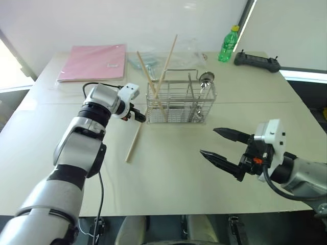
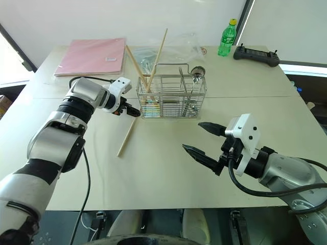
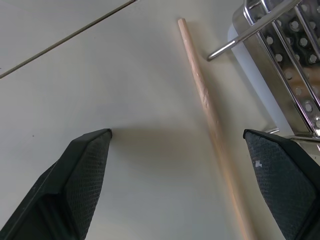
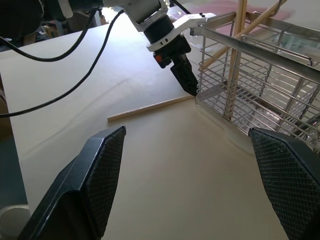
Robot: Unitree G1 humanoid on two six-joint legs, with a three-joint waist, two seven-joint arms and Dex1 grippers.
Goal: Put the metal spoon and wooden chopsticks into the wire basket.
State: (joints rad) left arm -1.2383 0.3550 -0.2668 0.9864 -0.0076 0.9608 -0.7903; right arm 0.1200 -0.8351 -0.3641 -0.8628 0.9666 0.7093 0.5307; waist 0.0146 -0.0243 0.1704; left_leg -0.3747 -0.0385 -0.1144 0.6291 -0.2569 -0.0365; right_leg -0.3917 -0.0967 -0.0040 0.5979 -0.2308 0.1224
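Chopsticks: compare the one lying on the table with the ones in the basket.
The chopstick on the table lies flat beside the basket; the chopsticks in the basket stand tilted and crossed. The left gripper hovers open over the loose one's upper end; nothing touches the others. All are pale wood.

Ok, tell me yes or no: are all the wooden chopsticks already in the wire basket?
No: one of the wooden chopsticks lies flat on the table beside the wire basket, between the open fingers of the left gripper.
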